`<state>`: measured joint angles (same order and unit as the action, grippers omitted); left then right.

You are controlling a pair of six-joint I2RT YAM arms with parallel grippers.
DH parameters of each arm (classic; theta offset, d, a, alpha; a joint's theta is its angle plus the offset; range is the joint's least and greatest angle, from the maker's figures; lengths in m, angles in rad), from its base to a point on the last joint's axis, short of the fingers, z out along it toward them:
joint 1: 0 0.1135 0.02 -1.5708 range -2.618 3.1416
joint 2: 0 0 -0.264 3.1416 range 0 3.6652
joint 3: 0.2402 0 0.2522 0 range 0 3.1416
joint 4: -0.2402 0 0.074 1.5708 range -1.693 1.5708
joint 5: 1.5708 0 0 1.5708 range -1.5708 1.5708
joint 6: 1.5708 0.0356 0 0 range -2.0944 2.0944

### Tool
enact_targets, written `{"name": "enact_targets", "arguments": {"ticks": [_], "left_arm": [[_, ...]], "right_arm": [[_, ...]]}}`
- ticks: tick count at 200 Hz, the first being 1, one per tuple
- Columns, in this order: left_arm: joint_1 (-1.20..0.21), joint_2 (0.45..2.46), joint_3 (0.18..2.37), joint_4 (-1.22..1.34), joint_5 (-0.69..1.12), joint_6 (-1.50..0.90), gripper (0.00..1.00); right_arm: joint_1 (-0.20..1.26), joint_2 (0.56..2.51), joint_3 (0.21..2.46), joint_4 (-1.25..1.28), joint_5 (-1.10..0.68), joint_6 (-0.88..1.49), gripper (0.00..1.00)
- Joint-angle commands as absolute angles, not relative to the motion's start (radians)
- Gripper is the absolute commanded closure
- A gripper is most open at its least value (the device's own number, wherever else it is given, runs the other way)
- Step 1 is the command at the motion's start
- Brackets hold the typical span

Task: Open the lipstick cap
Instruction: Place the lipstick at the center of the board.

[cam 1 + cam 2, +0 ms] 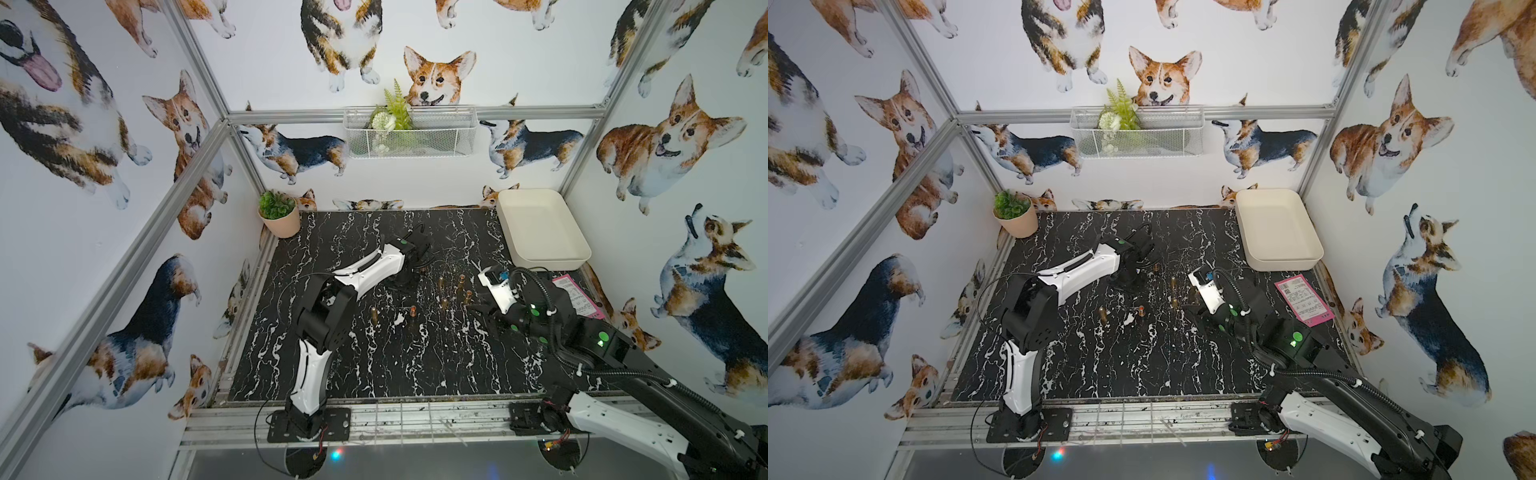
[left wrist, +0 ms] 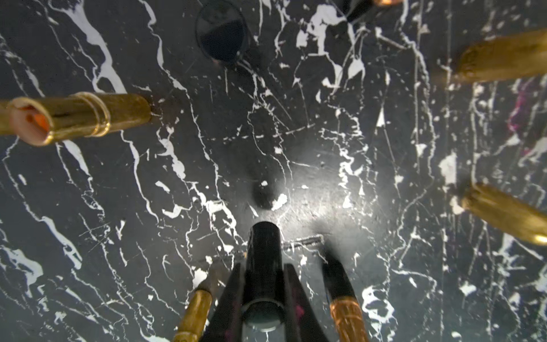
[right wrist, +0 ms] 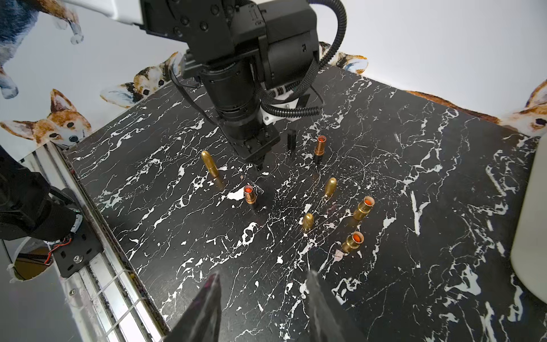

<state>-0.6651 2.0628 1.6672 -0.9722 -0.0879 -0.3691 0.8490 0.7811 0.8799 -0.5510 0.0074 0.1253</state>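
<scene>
Lipstick cap, a glossy black plastic cylinder [image 2: 262, 254], is pinched between the fingers of the left gripper [image 2: 264, 269], held above the middle of the black white-veined marble tabletop [image 2: 325, 183]. Right gripper [image 3: 263, 291] hovers over that tabletop's right side, fingers spread apart.

Both top views hang high over the near edge, tilted down toward the far wall [image 1: 519, 62], and share the whole marble tabletop [image 1: 374, 365]. Left wrist camera: aimed straight down, very near the surface, with the black tube [image 2: 262, 245] in the left gripper [image 2: 262, 269] at frame edge. Right wrist camera: higher, peering past the right gripper [image 3: 263, 274] from the right, across at the left arm [image 3: 236, 88]. Both wrist views catch gold lipsticks [image 3: 364, 207].
</scene>
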Motion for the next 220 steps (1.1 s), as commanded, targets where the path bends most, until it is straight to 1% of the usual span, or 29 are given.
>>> {"name": "enact_targets", "arguments": {"ticks": [1, 23, 61, 88, 110, 128, 160, 192, 220], "left_arm": [[-0.662, 2.078, 1.658, -0.935, -0.109, -0.366, 0.80], [-0.656, 2.091, 1.647, -0.919, -0.104, -0.368, 0.78], [-0.650, 2.098, 1.635, -0.908, -0.097, -0.371, 0.70], [-0.647, 2.094, 1.628, -0.905, -0.101, -0.374, 0.68], [-0.645, 2.089, 1.623, -0.903, -0.103, -0.376, 0.63], [-0.645, 2.087, 1.624, -0.904, -0.105, -0.375, 0.57], [-0.644, 2.077, 1.627, -0.908, -0.116, -0.375, 0.53], [-0.645, 2.049, 1.643, -0.935, -0.134, -0.372, 0.50], [-0.643, 1.983, 1.675, -0.992, -0.137, -0.367, 0.46]], "right_arm": [[0.850, 0.787, 0.880, -0.548, 0.020, 0.113, 0.51], [0.850, 0.794, 0.877, -0.543, 0.014, 0.116, 0.51], [0.850, 0.799, 0.877, -0.543, 0.015, 0.114, 0.51], [0.850, 0.801, 0.876, -0.542, 0.017, 0.116, 0.51], [0.850, 0.803, 0.876, -0.541, 0.018, 0.118, 0.51], [0.851, 0.805, 0.877, -0.541, 0.018, 0.118, 0.51], [0.850, 0.804, 0.876, -0.543, 0.020, 0.118, 0.51], [0.850, 0.801, 0.876, -0.543, 0.023, 0.119, 0.51], [0.850, 0.799, 0.877, -0.543, 0.026, 0.117, 0.51]]}}
